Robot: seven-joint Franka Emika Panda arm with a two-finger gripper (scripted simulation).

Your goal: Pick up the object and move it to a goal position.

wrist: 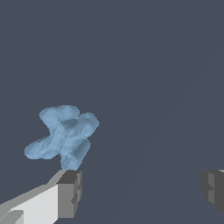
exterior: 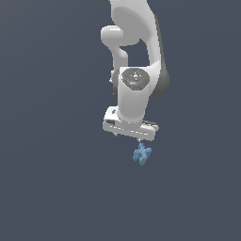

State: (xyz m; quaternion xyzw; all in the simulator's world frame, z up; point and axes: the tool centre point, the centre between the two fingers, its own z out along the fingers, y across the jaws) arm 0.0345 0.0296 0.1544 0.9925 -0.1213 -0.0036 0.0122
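The object (exterior: 141, 154) is a tiny light-blue lumpy thing with stubby lobes, just below the white gripper (exterior: 137, 138) in the exterior view. The hand hides most of the fingers there. In the wrist view the object (wrist: 62, 137) lies just beyond the tip of one grey finger (wrist: 70, 192). It is not in the gap between the fingers. The other finger (wrist: 213, 187) stands far off at the picture's edge. The gripper (wrist: 142, 190) is open and holds nothing. I cannot tell whether the finger tip touches the object.
The white arm (exterior: 136, 52) rises above the gripper in the exterior view. Plain dark blue-grey ground (exterior: 56, 179) fills everything around it. No goal mark shows.
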